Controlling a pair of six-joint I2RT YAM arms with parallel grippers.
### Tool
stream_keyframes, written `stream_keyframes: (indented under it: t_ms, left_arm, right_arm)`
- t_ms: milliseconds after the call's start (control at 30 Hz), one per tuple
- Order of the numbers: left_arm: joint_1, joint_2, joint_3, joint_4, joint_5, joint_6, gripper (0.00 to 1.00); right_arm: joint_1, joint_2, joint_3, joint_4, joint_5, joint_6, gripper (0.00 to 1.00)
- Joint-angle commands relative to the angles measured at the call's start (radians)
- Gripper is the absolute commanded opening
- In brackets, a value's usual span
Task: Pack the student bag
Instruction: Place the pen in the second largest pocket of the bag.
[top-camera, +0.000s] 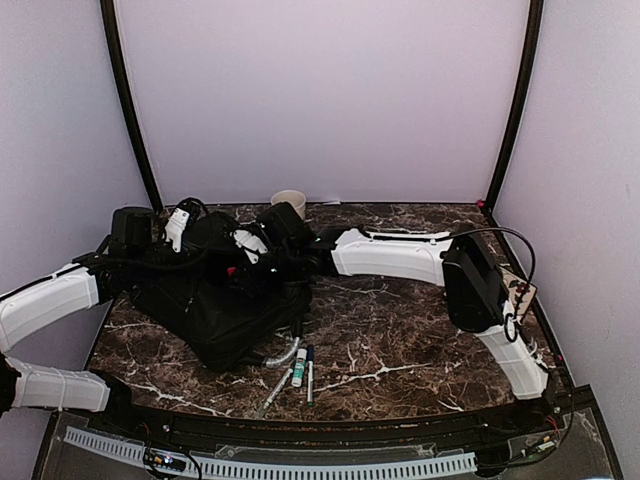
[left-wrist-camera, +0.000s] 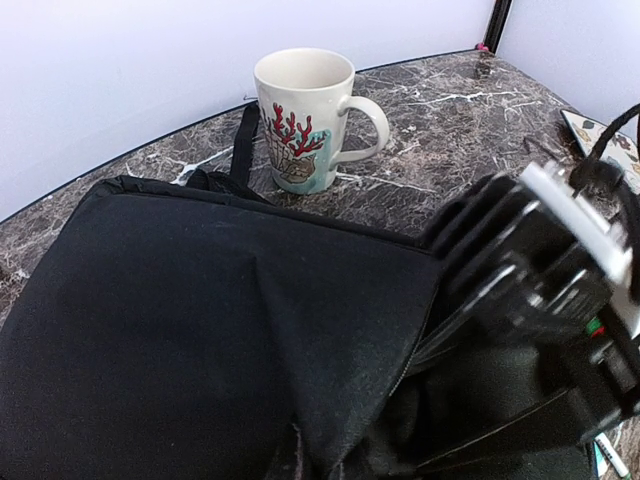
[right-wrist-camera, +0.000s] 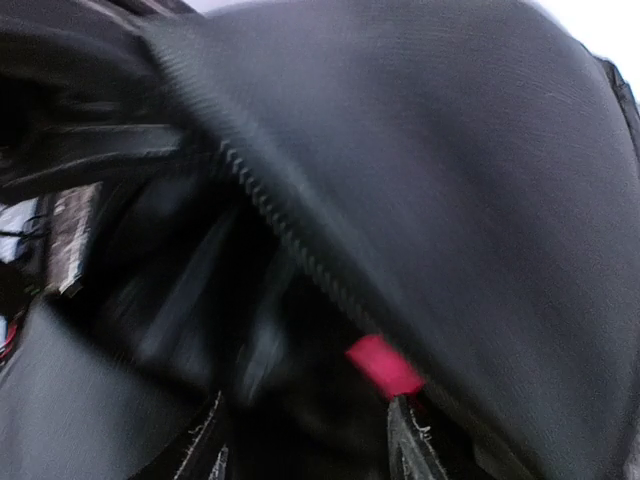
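Dark veined marble counter (top-camera: 430, 340) carries the large black soft fabric student bag (top-camera: 215, 315) at left-centre, with a coral-print cream mug (left-wrist-camera: 300, 120) just behind and loose markers (top-camera: 300, 370) in front. Seemingly the left arm (top-camera: 50, 300) lifts the flap so the right arm (top-camera: 390, 255) can reach the zippered mouth (right-wrist-camera: 290, 240). The left fingers are clenched, the right ones open.

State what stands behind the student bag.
A cream mug with a red coral print stands upright behind the student bag. The table strip directly behind the bag's edge is mostly bare.
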Motion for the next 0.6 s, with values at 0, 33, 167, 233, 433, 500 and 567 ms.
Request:
stream_keyframes:
  t_ms: [0,33,167,233,433,500,567]
  left_arm:
    - [-0.009,-0.072,0.016,0.129,0.065,0.011,0.00]
    - [-0.010,-0.069,0.016,0.128,0.066,0.011,0.00]
    - [-0.010,-0.069,0.017,0.124,0.068,0.012,0.00]
    - [-0.009,-0.070,0.017,0.122,0.065,0.014,0.00]
    - [-0.011,-0.067,0.015,0.122,0.069,0.016,0.00]
    - [-0.009,-0.063,0.016,0.120,0.072,0.017,0.00]
    - [-0.010,-0.061,0.017,0.120,0.075,0.017,0.00]
  right_arm:
    - [-0.028,-0.171,-0.091,-0.065,-0.117,-0.045,0.54]
    - [-0.029,-0.189,-0.106,-0.078,-0.113,-0.072,0.55]
    - [-0.029,-0.230,-0.150,-0.137,-0.089,-0.233,0.56]
    - [-0.027,-0.238,-0.167,-0.161,-0.051,-0.328,0.55]
    - [0.012,-0.205,-0.201,-0.167,0.255,-0.697,0.62]
    - [0.014,-0.201,-0.240,-0.100,0.330,-0.741,0.71]
    - [0.016,-0.183,-0.246,-0.073,0.354,-0.765,0.74]
